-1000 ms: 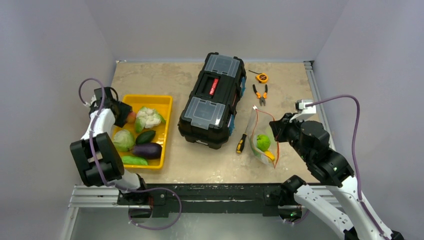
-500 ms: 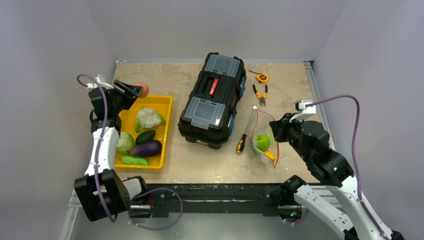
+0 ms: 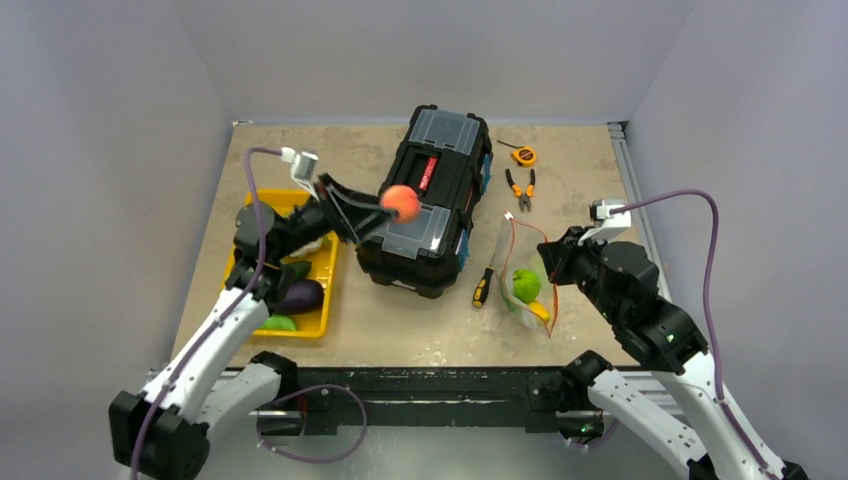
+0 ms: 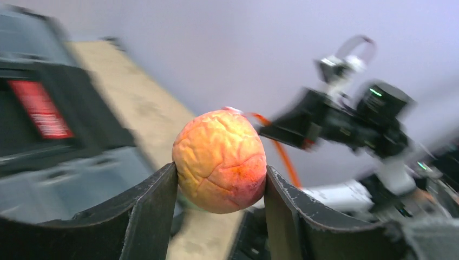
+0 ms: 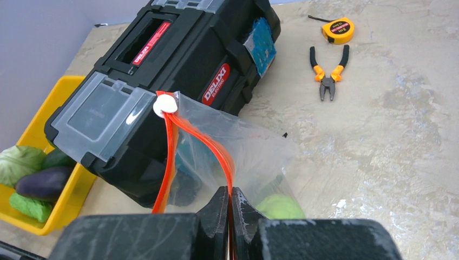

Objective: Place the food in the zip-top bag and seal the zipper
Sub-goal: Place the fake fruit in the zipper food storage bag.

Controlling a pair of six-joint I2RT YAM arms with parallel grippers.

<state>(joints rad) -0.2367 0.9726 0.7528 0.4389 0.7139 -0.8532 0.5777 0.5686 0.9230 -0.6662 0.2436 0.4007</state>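
Note:
My left gripper (image 3: 392, 205) is shut on an orange-red toy fruit (image 3: 401, 202), held in the air above the black toolbox (image 3: 425, 200); it fills the middle of the left wrist view (image 4: 219, 161). My right gripper (image 3: 553, 262) is shut on the red-orange zipper (image 5: 216, 149) of the clear zip-top bag (image 3: 525, 280) and holds its mouth open. A green piece (image 3: 525, 284) and a yellow-orange piece (image 3: 540, 310) lie inside the bag. A cauliflower, an eggplant (image 3: 297, 297) and green pieces remain in the yellow tray (image 3: 322, 296).
A black-and-yellow screwdriver (image 3: 484, 285) lies between the toolbox and the bag. Orange-handled pliers (image 3: 520, 188) and a tape measure (image 3: 523, 155) lie at the far right. Walls close in on three sides.
My left arm has lifted the orange-red fruit out of the tray and swung it right, to above the toolbox. The right arm and bag have not moved.

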